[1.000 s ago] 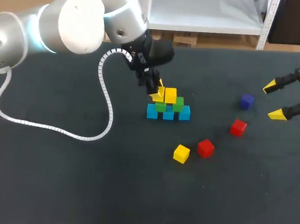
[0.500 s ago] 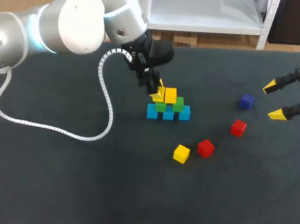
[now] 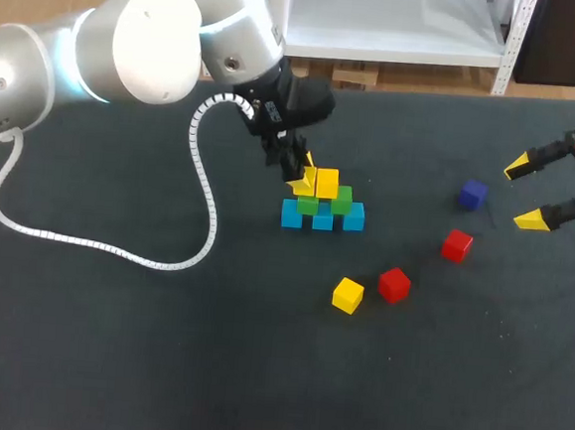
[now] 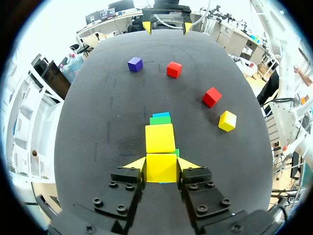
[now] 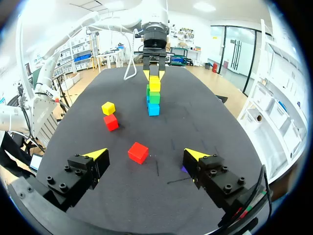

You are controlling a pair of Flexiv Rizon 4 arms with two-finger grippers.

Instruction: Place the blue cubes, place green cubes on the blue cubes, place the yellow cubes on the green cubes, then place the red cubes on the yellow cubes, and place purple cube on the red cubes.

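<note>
Head view: dark matte tabletop [image 3: 107, 360], and mid-table a cube stack [image 3: 324, 210]. That's three blue plastic cubes [image 3: 322, 219] at the bottom, two green cubes [image 3: 341, 200] on them, and a top yellow cube [image 3: 327, 181]. Right of the stack, lying apart: one loose yellow cube [image 3: 347, 294], two red cubes [image 3: 394, 284], one purple cube [image 3: 473, 195].

Left wrist view: left gripper [image 4: 161, 165] pinches a third yellow cube [image 4: 161, 171] over the stack's near end.

Right wrist view: right gripper [image 5: 145, 155] gapes wide, holding nothing, well apart from the stack.
</note>
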